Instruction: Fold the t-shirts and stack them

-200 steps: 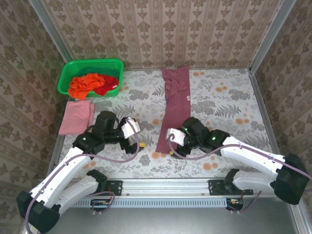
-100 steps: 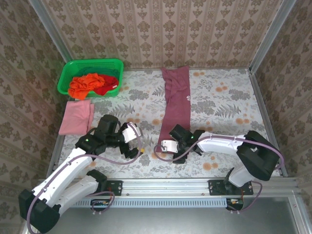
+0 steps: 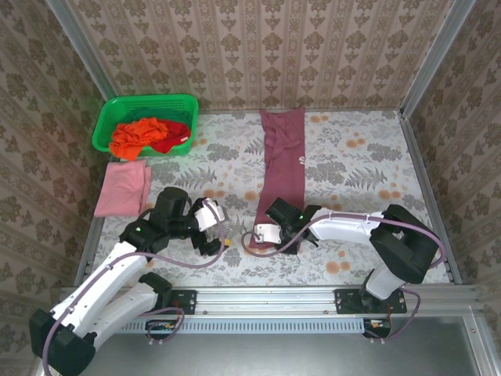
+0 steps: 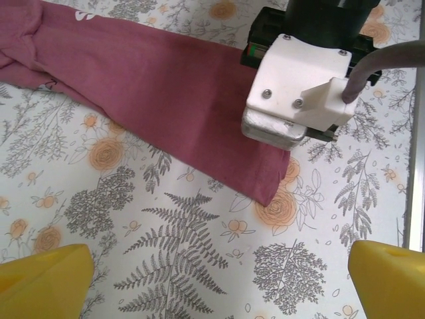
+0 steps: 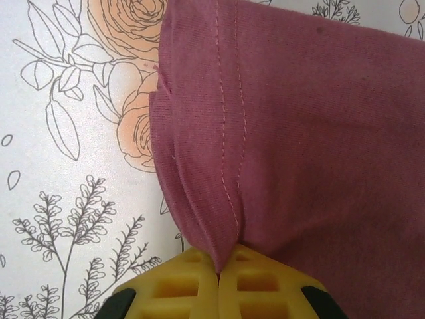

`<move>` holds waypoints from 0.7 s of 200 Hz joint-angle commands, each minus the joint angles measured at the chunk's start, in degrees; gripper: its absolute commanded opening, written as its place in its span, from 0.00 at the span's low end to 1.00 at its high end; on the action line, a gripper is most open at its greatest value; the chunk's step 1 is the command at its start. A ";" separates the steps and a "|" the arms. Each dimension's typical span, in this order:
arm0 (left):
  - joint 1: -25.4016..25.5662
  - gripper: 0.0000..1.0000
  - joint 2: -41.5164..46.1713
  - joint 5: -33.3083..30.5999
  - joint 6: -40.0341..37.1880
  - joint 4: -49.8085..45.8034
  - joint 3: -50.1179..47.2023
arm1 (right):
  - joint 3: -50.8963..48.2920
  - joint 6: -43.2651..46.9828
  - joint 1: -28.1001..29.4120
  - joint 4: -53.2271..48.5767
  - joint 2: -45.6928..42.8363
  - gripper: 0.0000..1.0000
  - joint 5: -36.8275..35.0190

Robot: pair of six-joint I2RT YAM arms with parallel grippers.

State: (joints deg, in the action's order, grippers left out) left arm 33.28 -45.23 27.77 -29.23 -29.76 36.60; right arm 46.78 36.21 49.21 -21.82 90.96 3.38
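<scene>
The maroon t-shirt (image 3: 283,168) lies as a long folded strip running from the back of the table toward me. My right gripper (image 3: 262,235) is at its near end. The right wrist view shows the yellow fingertips (image 5: 199,279) of that gripper (image 5: 219,266) shut on the stitched hem of the maroon cloth (image 5: 299,133). My left gripper (image 3: 222,241) hovers just left of that corner, open, its yellow fingertips (image 4: 40,279) wide apart over bare table. A light pink t-shirt (image 3: 123,188) lies folded at the left edge. Orange (image 3: 137,135) and red (image 3: 174,137) t-shirts sit crumpled in the basket.
The green plastic basket (image 3: 109,117) stands at the back left corner. Metal rails and patterned walls close in the table on all sides. The right arm's white wrist housing (image 4: 299,93) sits over the maroon cloth (image 4: 153,73), close to my left gripper.
My right gripper came down onto the shirt's near corner and closed on the hem. The left arm drew slightly nearer to me and stayed open.
</scene>
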 commanded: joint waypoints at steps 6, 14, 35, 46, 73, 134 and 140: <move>-0.42 1.00 1.51 -0.39 -1.02 1.35 -0.65 | 0.02 -1.18 1.66 -8.04 -2.95 0.00 2.52; -0.46 1.00 1.79 -0.22 -0.93 1.53 -0.80 | -0.11 -1.82 2.49 -10.50 -5.00 0.00 4.28; -0.56 1.00 2.34 0.06 -1.06 2.14 -1.18 | -0.12 -3.92 4.39 -15.47 -10.14 0.00 9.03; -0.58 1.00 2.26 0.26 -1.18 2.17 -1.18 | 0.35 -4.46 5.21 -18.53 -12.90 0.00 10.75; -0.84 1.00 2.01 1.14 -1.44 2.79 -1.16 | 3.98 -3.24 5.30 -25.13 -17.15 0.00 10.36; -1.46 1.00 1.37 2.42 -1.88 3.17 -0.92 | 14.75 8.84 -3.79 -27.35 -15.05 0.00 4.28; -1.46 1.00 1.35 2.55 -1.83 3.19 -0.97 | 15.71 10.03 -5.30 -26.93 -14.19 0.00 4.06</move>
State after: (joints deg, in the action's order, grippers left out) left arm 32.23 -43.88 28.36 -29.82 -27.18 35.99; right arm 58.22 39.16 48.45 -46.81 74.22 9.91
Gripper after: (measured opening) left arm 0.997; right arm 0.060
